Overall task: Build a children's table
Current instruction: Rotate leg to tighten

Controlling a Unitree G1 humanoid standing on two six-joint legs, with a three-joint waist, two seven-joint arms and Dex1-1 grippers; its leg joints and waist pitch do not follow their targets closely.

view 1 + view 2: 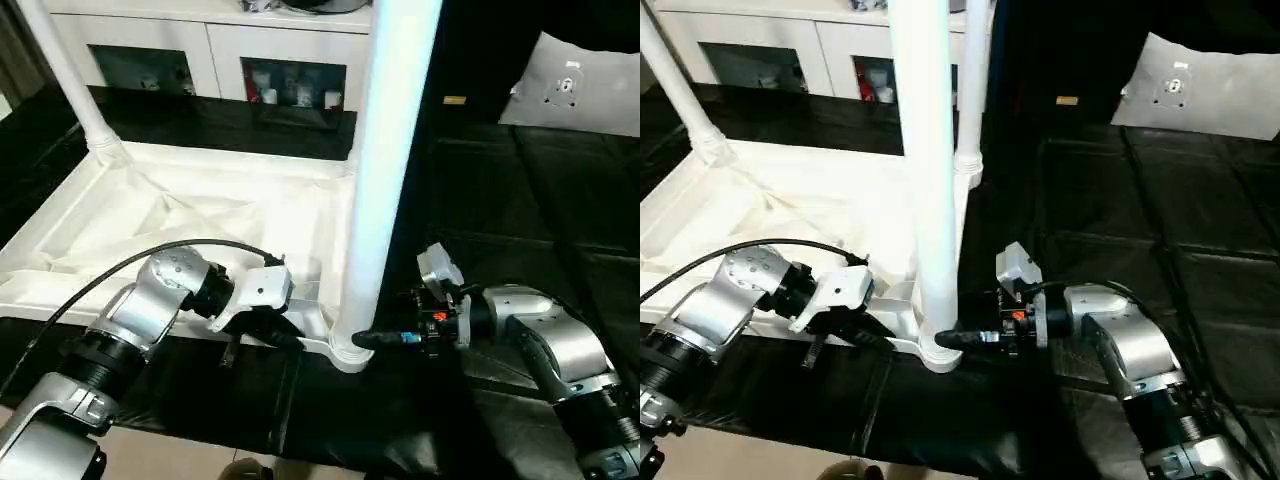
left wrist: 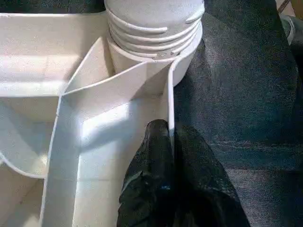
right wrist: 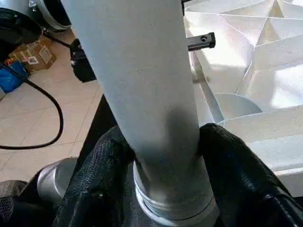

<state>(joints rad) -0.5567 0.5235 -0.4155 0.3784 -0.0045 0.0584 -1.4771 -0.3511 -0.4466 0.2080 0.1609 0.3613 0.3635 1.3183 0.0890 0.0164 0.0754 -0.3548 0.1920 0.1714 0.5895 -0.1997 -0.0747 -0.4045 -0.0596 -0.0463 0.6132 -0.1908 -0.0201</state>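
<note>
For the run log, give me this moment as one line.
table top: upside down | left claw: pinching rim | right claw: around leg base | leg: upright in corner socket

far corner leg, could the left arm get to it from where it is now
Probably not without letting go: the left gripper is shut on the tabletop rim at the near edge, and the far corner leg stands across the whole top.

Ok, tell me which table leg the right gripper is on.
The near-corner leg, the one between the right gripper's fingers; the other legs stand at far corners.
</note>
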